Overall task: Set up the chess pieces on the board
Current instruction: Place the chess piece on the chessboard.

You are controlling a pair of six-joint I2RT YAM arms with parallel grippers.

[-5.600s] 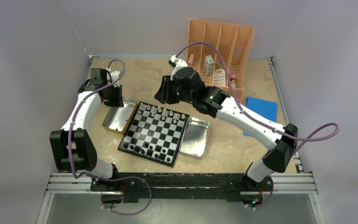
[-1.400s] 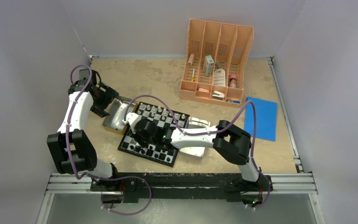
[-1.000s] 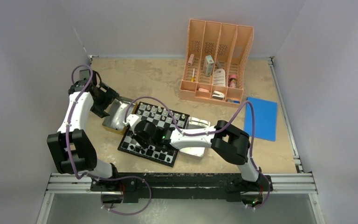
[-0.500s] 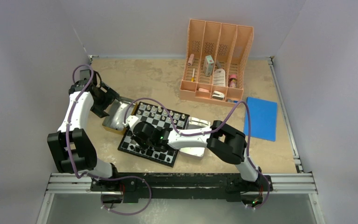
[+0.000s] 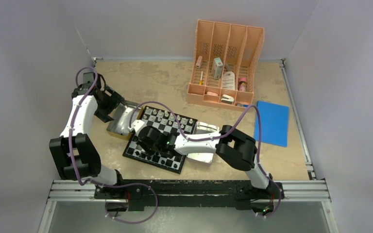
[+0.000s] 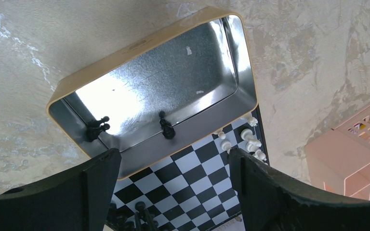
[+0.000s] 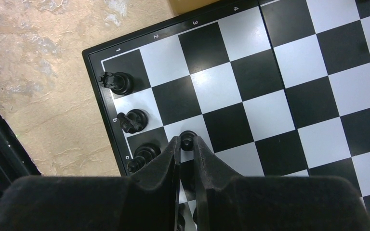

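Black pawn (image 7: 188,138) stands on a white square near the board's (image 7: 289,96) numbered edge, rook (image 7: 118,82) and knight (image 7: 134,120) at its 10 o'clock. Right gripper (image 7: 187,142) flanks it, fingers (image 7: 169,161) nearly together; whether they pinch it, I cannot tell. Left gripper (image 6: 172,159), spread wide, hovers over the tin (image 6: 173,72) at the board's 10 o'clock.

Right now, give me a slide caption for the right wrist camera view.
Right arm's jaws pinch a black pawn on the chessboard, beside three black pieces along its edge.

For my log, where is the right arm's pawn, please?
Right wrist view: the pawn is between the fingers, one square in from the board's left edge.
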